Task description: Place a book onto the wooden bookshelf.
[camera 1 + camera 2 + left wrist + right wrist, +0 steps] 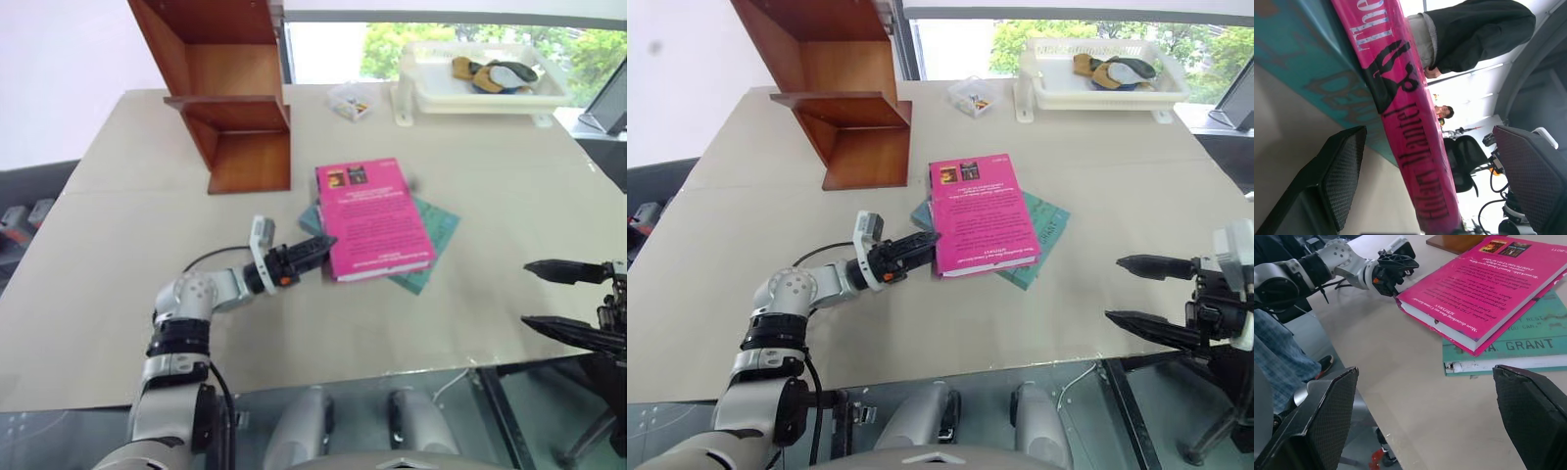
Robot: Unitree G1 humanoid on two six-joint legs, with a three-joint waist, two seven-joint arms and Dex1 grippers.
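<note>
While the pink book (370,218) lies back cover up on a teal book (434,233) near the middle of the pale table (137,176), the left gripper (315,245) sits right at its near left corner, black fingers spread on either side of the spine edge; I cannot tell whether they touch it. The right gripper (556,299) hangs well apart at the table's near right edge, its two fingers spread and holding nothing. Behind the books stands the wooden bookshelf (235,108), shelf board bare; a white tray (480,93) with some objects sits by the window.

From the left wrist, the pink spine (1400,112) runs between the two wide-set pads (1344,171) – the teal cover lies under it, and a person in a dark jacket (1474,34) stands beyond.

From the right wrist, the pink book rests askew on the teal one, and the left gripper (1396,271) stands at its corner – the right pads (1327,416) are parted over bare tabletop.
</note>
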